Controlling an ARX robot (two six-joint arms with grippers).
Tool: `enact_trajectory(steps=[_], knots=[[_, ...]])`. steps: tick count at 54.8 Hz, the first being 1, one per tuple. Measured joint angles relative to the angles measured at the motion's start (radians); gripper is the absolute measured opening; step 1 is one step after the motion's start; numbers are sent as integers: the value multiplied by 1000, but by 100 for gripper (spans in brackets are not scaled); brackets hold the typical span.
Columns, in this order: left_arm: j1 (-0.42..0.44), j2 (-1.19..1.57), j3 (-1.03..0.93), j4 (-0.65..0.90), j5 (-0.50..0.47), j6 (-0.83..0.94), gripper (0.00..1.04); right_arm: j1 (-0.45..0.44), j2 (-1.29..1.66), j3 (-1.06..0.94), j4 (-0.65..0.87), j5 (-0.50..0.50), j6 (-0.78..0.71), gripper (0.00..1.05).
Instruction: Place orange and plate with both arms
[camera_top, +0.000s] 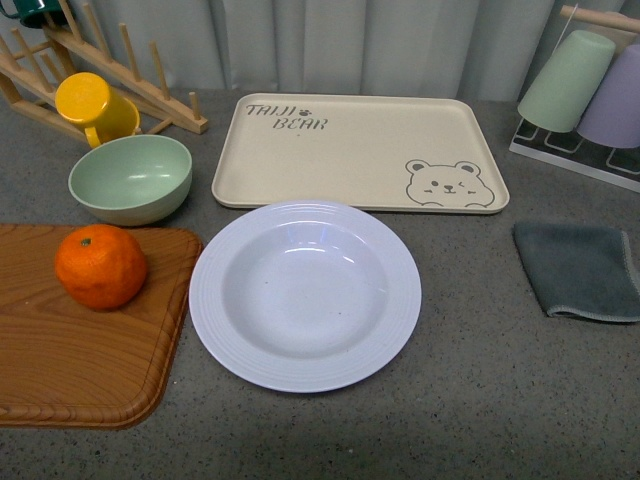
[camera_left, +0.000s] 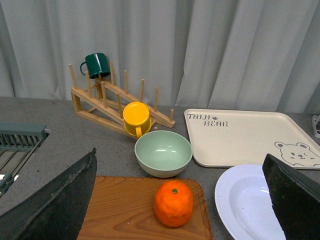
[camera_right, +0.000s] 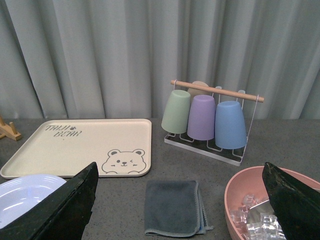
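The orange (camera_top: 100, 265) is a small bright fruit with a green stem dot, resting on a wooden cutting board (camera_top: 90, 350) at the left. It also shows in the left wrist view (camera_left: 173, 203), ahead of my open left gripper (camera_left: 180, 220) and between its fingers (camera_left: 60, 205). The plate (camera_top: 305, 293) is large, white and deep, empty, on the grey table right of the board; its edge shows in both wrist views (camera_left: 245, 205) (camera_right: 25, 197). My right gripper (camera_right: 180, 220) is open and empty above a grey cloth (camera_right: 172, 206). Neither arm shows in the front view.
A beige bear tray (camera_top: 360, 150) lies behind the plate. A pale green bowl (camera_top: 131, 178), a yellow mug (camera_top: 95, 108) and a wooden rack (camera_top: 120, 70) stand at the back left. The folded cloth (camera_top: 578, 268), a cup rack (camera_top: 590, 100) and a pink bowl of ice (camera_right: 260, 210) are on the right.
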Motion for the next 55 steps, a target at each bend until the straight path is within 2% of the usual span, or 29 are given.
enact_trajectory(steps=[55], knots=[[0,0,0,0,0,0,98,0,0,0,0,0,0,96]])
